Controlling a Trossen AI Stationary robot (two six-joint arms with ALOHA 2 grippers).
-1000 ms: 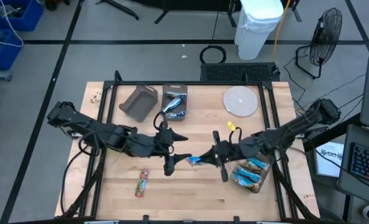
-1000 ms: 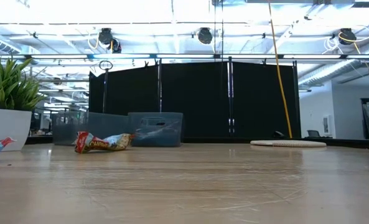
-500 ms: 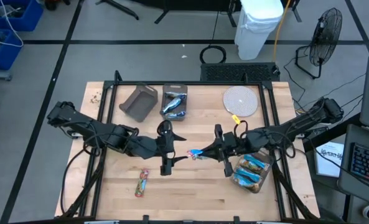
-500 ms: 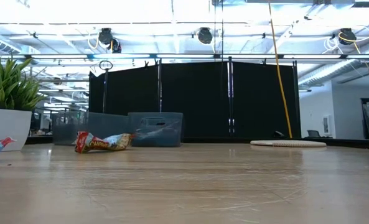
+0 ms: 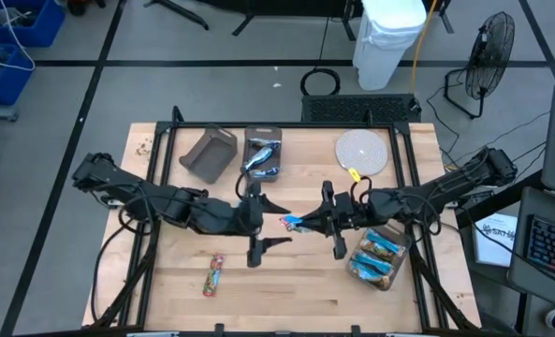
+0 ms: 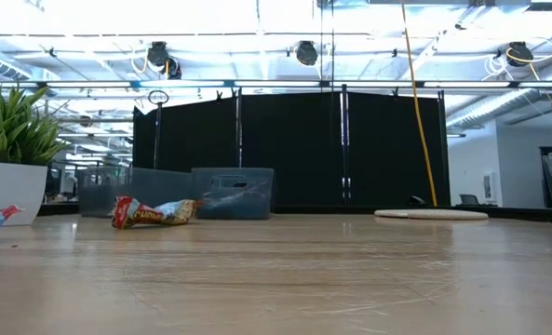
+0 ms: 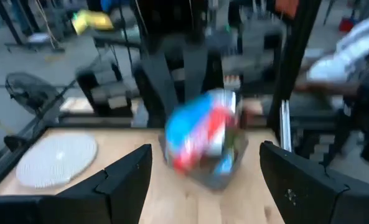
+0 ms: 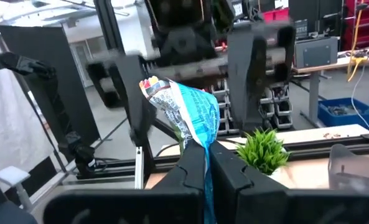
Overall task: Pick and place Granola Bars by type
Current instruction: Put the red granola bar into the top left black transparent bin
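Note:
A granola bar (image 5: 291,223) in a blue, white and red wrapper is up in the air over the middle of the table, in my right gripper (image 5: 307,223), which is shut on it. In the right wrist view the bar (image 8: 183,109) sticks out past the gripper (image 8: 208,158). My left gripper (image 5: 275,225) faces it from the left, open. Its fingers stand on either side of the bar's free end (image 7: 203,134) without touching it. Another bar in a red wrapper (image 5: 213,274) lies flat on the table near the front edge. My right gripper pinches the bar between its two fingers at the end nearest the wrist (image 8: 200,142). It comes level from the table's right. The bar is lifted clear of the table, and the rest of it juts out beyond the fingertips toward the left gripper.
A clear bin with blue bars (image 5: 263,153) and a grey-brown bin stand at the far side. A clear bin with bars (image 5: 378,257) sits under the right arm. A white round mat (image 5: 362,152) lies far right, and a potted plant (image 6: 15,140) stands at the left of the low view.
My right gripper has carried the bar a little toward the table's far edge, keeping shut on it. My left gripper has stayed open and nearly in place, and the bar's free end now lies between its fingers.

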